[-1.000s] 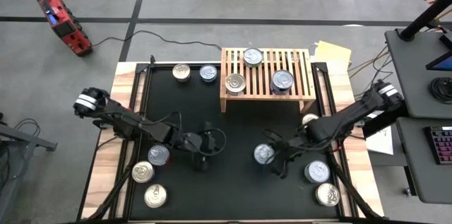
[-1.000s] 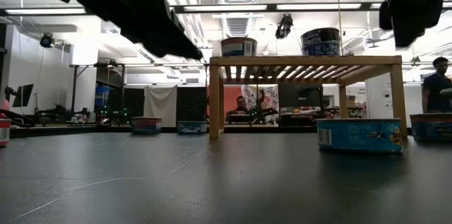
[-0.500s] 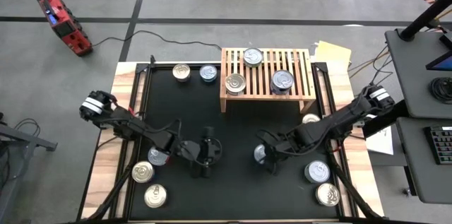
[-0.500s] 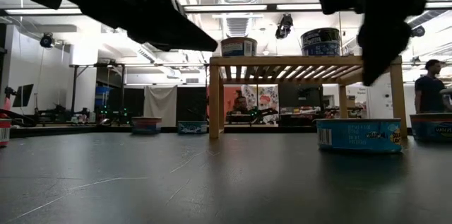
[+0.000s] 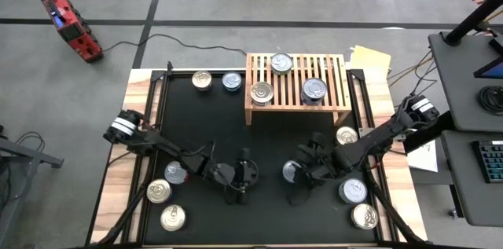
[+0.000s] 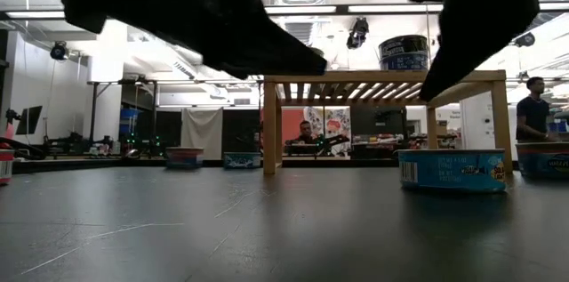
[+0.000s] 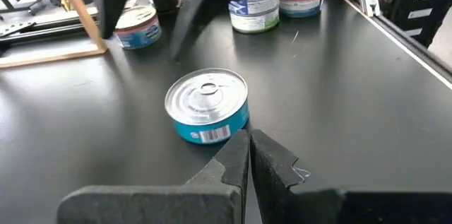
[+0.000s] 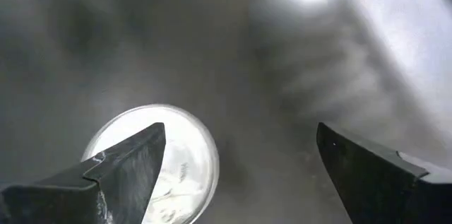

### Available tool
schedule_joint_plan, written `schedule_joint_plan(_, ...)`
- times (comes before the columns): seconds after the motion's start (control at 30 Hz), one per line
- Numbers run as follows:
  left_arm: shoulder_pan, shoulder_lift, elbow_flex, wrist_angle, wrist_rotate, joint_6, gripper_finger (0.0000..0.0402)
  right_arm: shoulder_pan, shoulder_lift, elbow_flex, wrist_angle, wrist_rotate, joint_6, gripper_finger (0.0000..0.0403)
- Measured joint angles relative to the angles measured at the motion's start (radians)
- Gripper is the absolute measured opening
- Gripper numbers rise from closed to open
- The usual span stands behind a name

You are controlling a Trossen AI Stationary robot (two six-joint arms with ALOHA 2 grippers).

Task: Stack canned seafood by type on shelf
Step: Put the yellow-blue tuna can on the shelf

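Observation:
A blue-sided tin of canned seafood [image 5: 291,170] stands on the black mat between my two grippers. My left gripper [image 7: 248,138] is shut and points at this tin [image 7: 207,104] from the table's left, its tips about a tin's width short of the tin and well above it. My right gripper [image 8: 240,171] hangs open over the tin's silver lid [image 8: 166,157], which lies under one finger. The light-wood shelf [image 5: 297,104] stands at the far edge and carries three tins [image 5: 262,93], [image 5: 281,63], [image 5: 314,90] on its slats.
Three tins [image 5: 158,192] lie at the near left of the mat, three more [image 5: 353,192] at the right, and two [image 5: 202,80] at the far edge left of the shelf. People stand in the room behind the table [image 6: 533,113].
My left gripper, still shut, has gone toward the table's right and down, toward the blue tin. My right gripper, still open, has sunk a little over that tin and rolled its wrist. No tin has moved.

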Motion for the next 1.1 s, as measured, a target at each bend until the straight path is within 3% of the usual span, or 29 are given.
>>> schedule_joint_plan(0.07, -0.001, 0.032, 0.031, 0.000, 0.000, 0.010, 0.0001, 0.035, 0.000, -0.020, 0.001, 0.061, 0.034, 0.0359)
schedule_joint_plan(0.4, -0.001, 0.178, 0.196, 0.007, -0.019, 0.044, 0.0001, 0.158, 0.000, -0.076, 0.025, 0.155, 0.132, 0.0359)
schedule_joint_plan(0.93, 0.005, 0.345, 0.399, 0.010, -0.102, 0.057, 0.0001, 0.157, 0.000, -0.088, 0.107, 0.123, 0.051, 0.0359)
schedule_joint_plan(1.1, 0.010, 0.381, 0.430, 0.009, -0.138, 0.043, 0.0001, 0.141, 0.000, -0.087, 0.106, 0.158, 0.139, 0.0359)
